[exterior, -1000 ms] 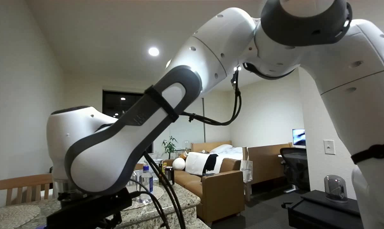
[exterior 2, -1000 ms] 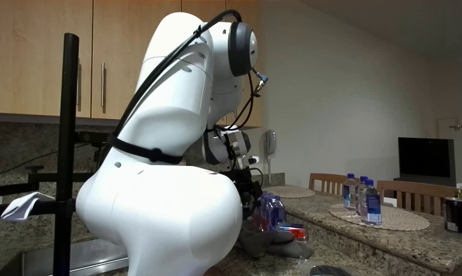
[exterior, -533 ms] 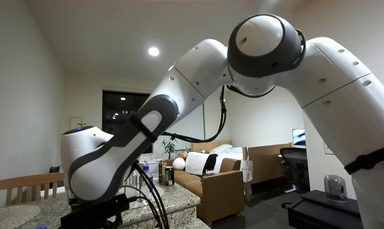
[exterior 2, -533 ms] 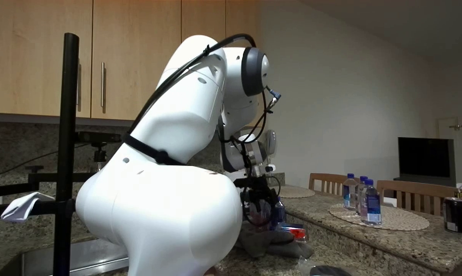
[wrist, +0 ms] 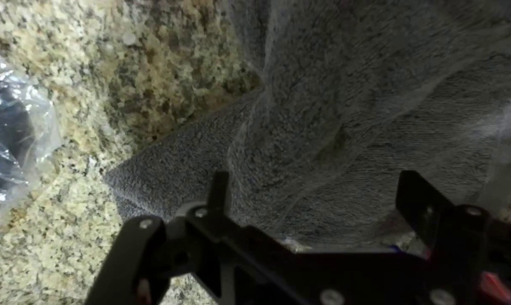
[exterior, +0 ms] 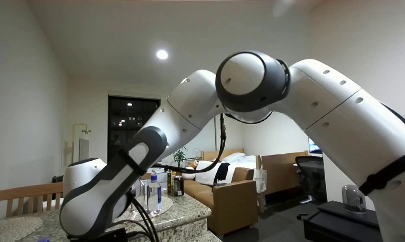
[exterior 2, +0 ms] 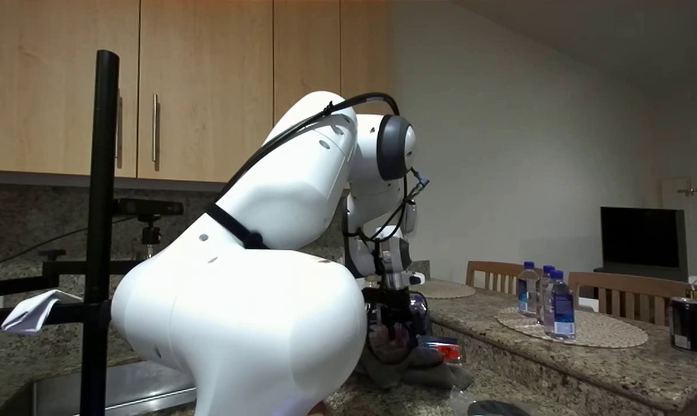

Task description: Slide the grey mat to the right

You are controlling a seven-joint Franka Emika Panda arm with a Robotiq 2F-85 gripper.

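Note:
The grey mat is a soft, crumpled grey cloth [wrist: 306,127] on the granite counter. It fills the middle and right of the wrist view, with one pointed corner at the left. In an exterior view the cloth [exterior 2: 441,375] lies below the gripper, partly hidden by the arm. My gripper [wrist: 312,180] is open, its two fingers wide apart over the cloth with nothing between them. I cannot tell whether the fingertips touch the cloth. The gripper also shows in an exterior view [exterior 2: 392,329], pointing down; the lower edge cuts it off in another exterior view.
A clear plastic bag with a dark thing [wrist: 9,140] lies in front and to the right of the cloth. A red package [exterior 2: 449,351] and a bottle [exterior 2: 419,312] stand behind it. A raised granite ledge [exterior 2: 499,361] carries more bottles [exterior 2: 561,306], a round placemat [exterior 2: 608,332] and a black can [exterior 2: 689,325].
The arm has come down and reached further out, bringing the gripper lower, close over the cloth. The cloth and the things around it look unmoved.

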